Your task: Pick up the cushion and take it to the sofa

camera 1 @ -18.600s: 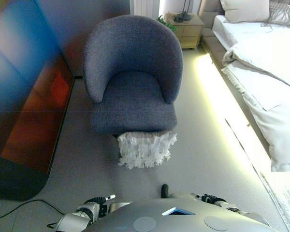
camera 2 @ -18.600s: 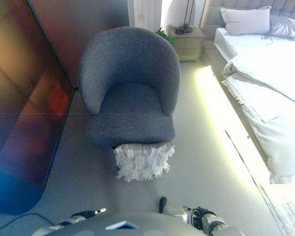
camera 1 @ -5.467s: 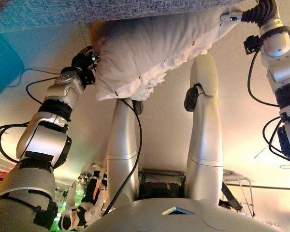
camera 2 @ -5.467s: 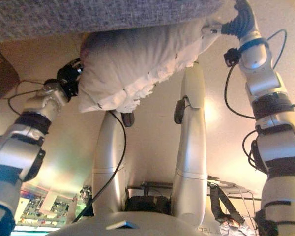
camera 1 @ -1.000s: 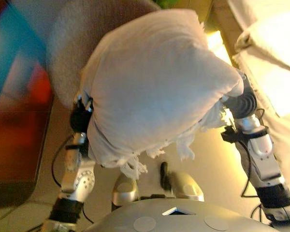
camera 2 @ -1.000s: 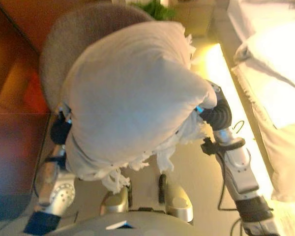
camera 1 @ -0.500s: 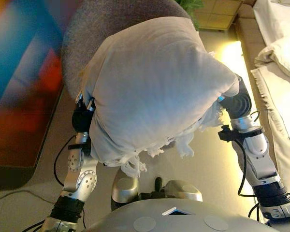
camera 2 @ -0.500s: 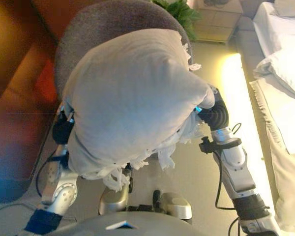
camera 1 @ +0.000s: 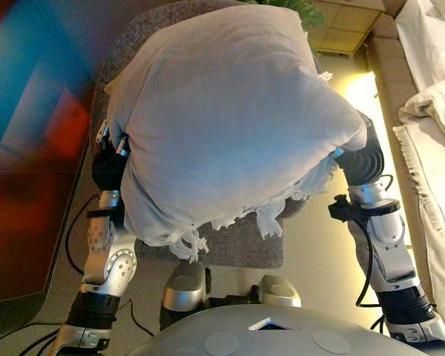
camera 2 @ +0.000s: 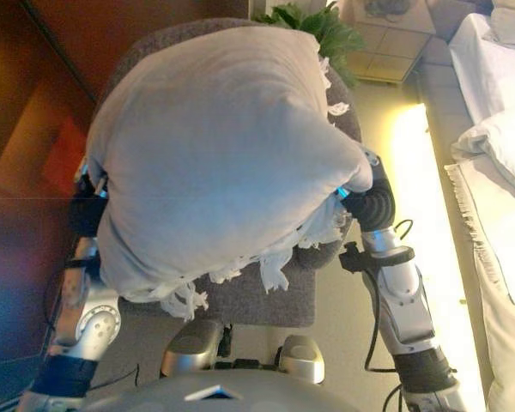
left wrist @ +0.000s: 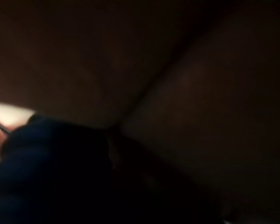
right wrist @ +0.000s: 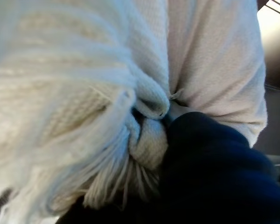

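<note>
Cushion [camera 1: 230, 111] matt white knitted cloth, tasselled fringe; armchair [camera 1: 237, 241] rough grey fabric.

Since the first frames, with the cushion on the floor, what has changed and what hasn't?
The cushion has left the floor in front of the grey armchair and is now carried high between the left hand and the right hand, above the chair's seat. In the last second it stayed clamped between them, both hands still moving it. The chair, bed and bedside cabinet have not moved.

Green leafy plant [camera 2: 313, 24], wooden bedside cabinet [camera 2: 386, 34], white-sheeted bed [camera 2: 502, 129], dark reddish glossy panel [camera 1: 22, 170]
</note>
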